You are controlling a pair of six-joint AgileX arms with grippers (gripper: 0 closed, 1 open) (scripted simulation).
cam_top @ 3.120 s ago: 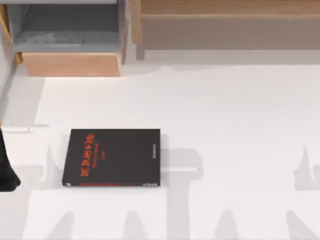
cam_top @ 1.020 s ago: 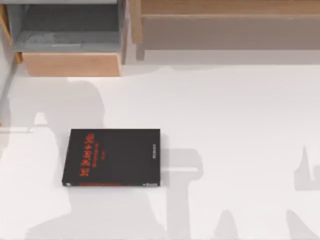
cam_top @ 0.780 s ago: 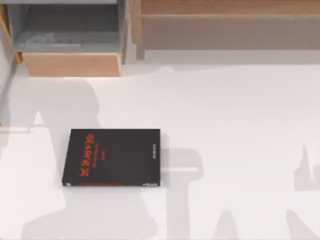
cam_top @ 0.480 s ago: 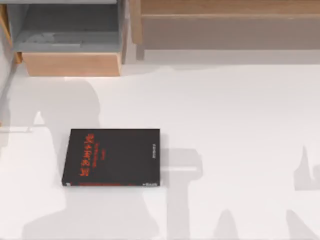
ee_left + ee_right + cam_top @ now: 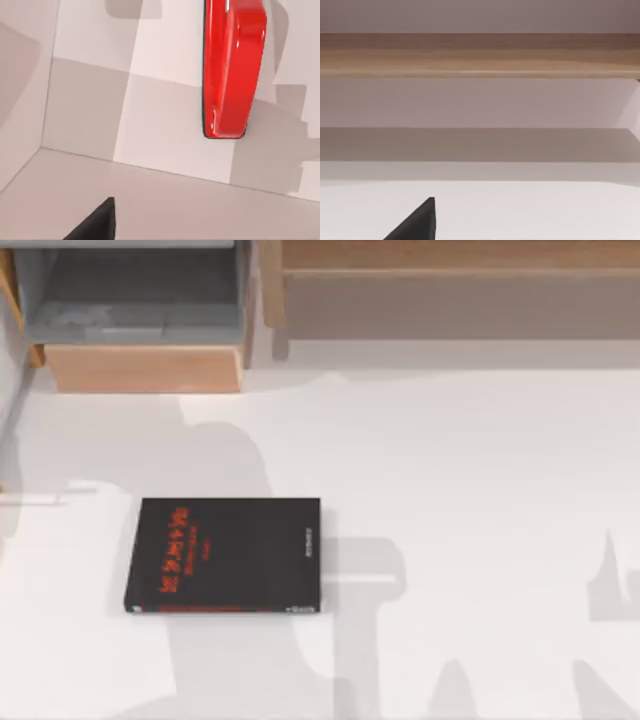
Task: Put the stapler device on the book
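Note:
The book (image 5: 225, 555) lies flat on the white table, left of centre in the top view, black with red lettering near its left end and a red strip along its near edge. The stapler device (image 5: 232, 70), bright red and elongated, lies on a pale flat surface in the left wrist view, where pale walls meet at a corner. A dark part of my left gripper (image 5: 97, 222) shows at that view's edge, apart from the stapler. A dark part of my right gripper (image 5: 417, 222) shows in the right wrist view, facing a wooden ledge.
An open wooden drawer (image 5: 145, 365) with a grey inside stands at the table's back left. A long wooden shelf unit (image 5: 450, 290) runs along the back; its ledge (image 5: 480, 52) appears in the right wrist view. Arm shadows fall across the table (image 5: 480, 460).
The left arm, seen at the top view's left edge 3 s ago, has left that view. Its broad shadow has shifted right over the book. The book has not moved.

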